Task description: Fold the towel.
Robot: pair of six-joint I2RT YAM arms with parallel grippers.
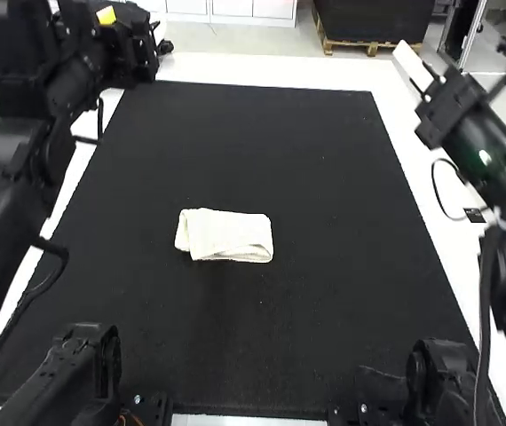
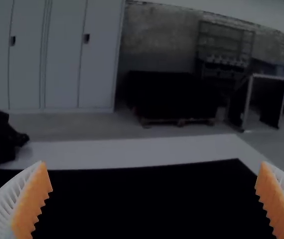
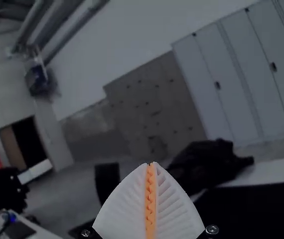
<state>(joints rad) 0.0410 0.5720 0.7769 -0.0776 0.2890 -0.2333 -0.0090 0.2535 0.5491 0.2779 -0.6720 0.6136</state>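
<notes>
Black mat [image 1: 342, 284]: serves as work surface. Left arm [image 1: 71, 84], ten o'clock, and right arm [image 1: 484, 146], two o'clock: clear of the cloth, presumably to leave its folds undisturbed. White towel [image 1: 226, 236], folded rectangle: lies just toward nine o'clock from mat centre, likely for shared reach. Left gripper [image 2: 153, 163]: fingers wide apart, empty. Right gripper [image 3: 151, 163]: fingers together, nothing between.

In the high view, the left arm [image 1: 35, 151] is cut off by the left edge, the right arm [image 1: 488, 146] by the right. Part of the black mat's [image 1: 342, 266] left border is hidden behind the left arm. The towel's [image 1: 228, 232] inner layers are mostly hidden beneath its top.
</notes>
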